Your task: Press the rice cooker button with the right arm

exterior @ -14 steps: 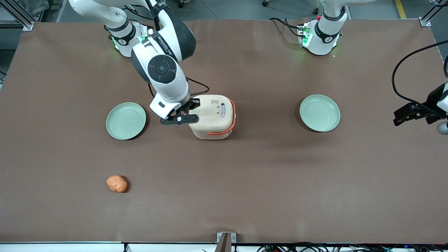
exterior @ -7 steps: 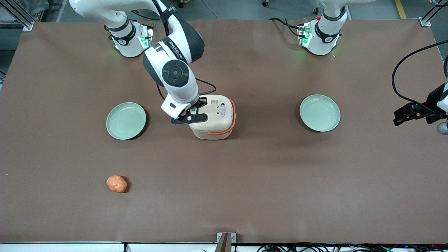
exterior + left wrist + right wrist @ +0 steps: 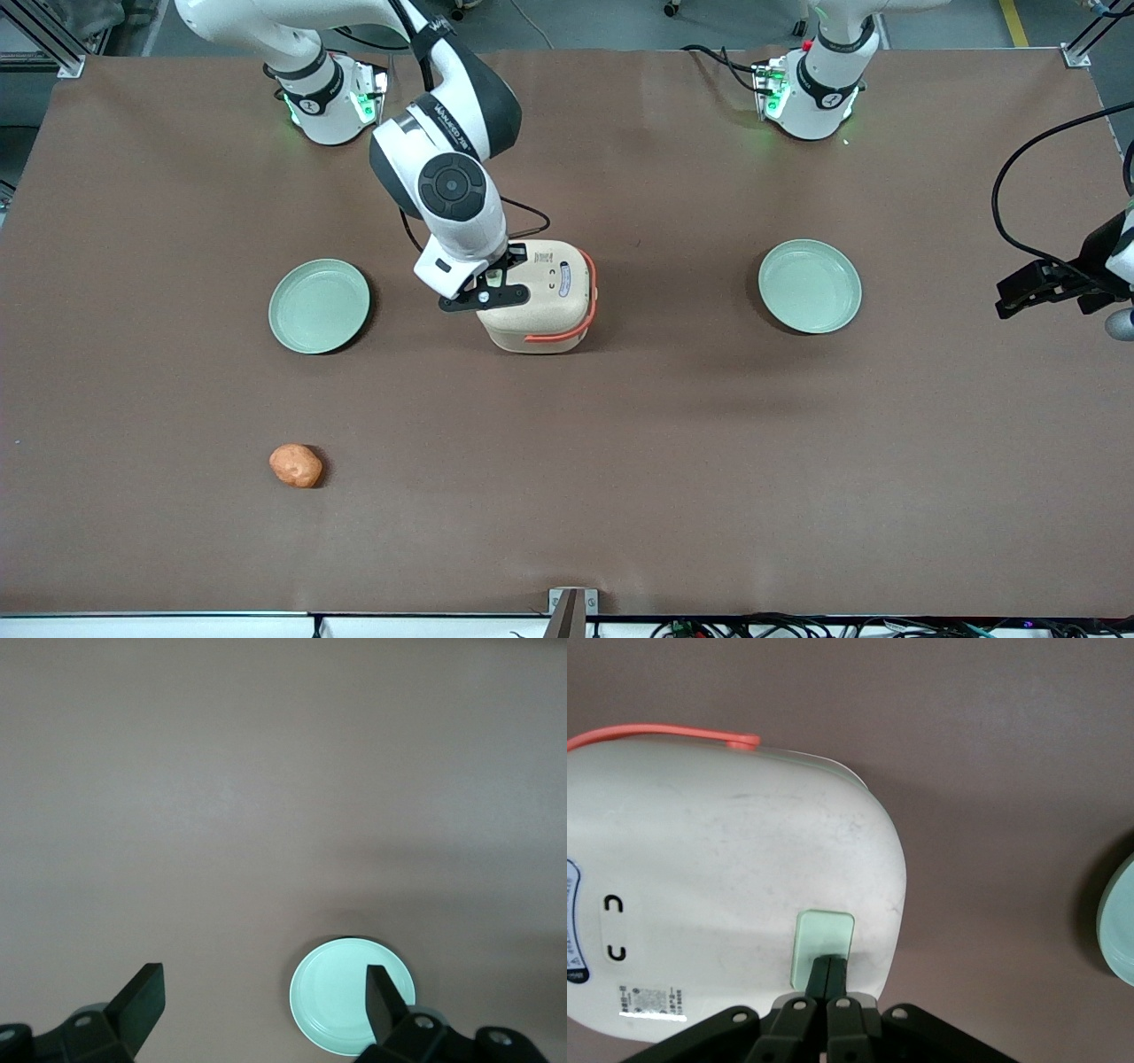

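Note:
The cream rice cooker (image 3: 539,297) with its coral-orange handle (image 3: 567,332) stands mid-table, lid closed; it also shows in the right wrist view (image 3: 726,877). The pale green button (image 3: 824,943) sits on the lid near the edge toward the working arm's end. My right gripper (image 3: 827,964) is shut and empty, its fingertips resting over the button. In the front view the gripper (image 3: 493,282) hangs over that edge of the lid and covers most of the button.
One pale green plate (image 3: 319,306) lies beside the cooker toward the working arm's end, its rim also in the right wrist view (image 3: 1118,921). Another plate (image 3: 809,285) lies toward the parked arm's end. An orange lump (image 3: 296,465) lies nearer the front camera.
The right arm has moved sideways toward the cooker, bringing the shut gripper from beside the lid's edge to over the button.

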Robot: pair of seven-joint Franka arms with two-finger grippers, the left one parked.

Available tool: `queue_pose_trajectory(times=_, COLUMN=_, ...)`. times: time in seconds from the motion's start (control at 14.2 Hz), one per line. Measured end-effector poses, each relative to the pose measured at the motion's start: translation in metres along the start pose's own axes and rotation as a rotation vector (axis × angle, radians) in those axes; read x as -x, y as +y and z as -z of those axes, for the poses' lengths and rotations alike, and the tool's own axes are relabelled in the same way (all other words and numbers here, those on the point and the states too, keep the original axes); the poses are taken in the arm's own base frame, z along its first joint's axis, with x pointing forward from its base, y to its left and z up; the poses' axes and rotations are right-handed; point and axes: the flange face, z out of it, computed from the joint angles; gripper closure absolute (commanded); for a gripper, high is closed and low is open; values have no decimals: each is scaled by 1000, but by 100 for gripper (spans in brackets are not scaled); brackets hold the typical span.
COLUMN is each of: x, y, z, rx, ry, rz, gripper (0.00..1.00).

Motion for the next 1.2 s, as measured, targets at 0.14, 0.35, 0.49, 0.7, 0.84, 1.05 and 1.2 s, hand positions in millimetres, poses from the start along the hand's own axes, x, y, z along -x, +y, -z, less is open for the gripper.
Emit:
queue_pose_trajectory(times=0.14, x=0, y=-2, z=-2, rx=0, ry=1, rz=3, gripper=99)
queue_pose_trajectory(times=0.35, x=0, y=-3, z=-2, rx=0, ry=2, rz=3, gripper=99)
queue_pose_trajectory(times=0.49, x=-1, y=-5, z=-6, rx=-2, ry=5, rz=5, gripper=99)
queue_pose_trajectory(times=0.7, x=-1, y=-6, z=-6, rx=-2, ry=7, rz=7, gripper=99)
queue_pose_trajectory(times=0.84, x=-1, y=-6, z=-6, rx=-1, ry=7, rz=7, gripper=99)
queue_pose_trajectory(times=1.05, x=2, y=-4, z=9, rx=-1, ry=6, rz=6, gripper=99)
queue_pose_trajectory(times=1.2, x=10, y=6, z=45, rx=-11, ry=21, rz=-5, gripper=98)
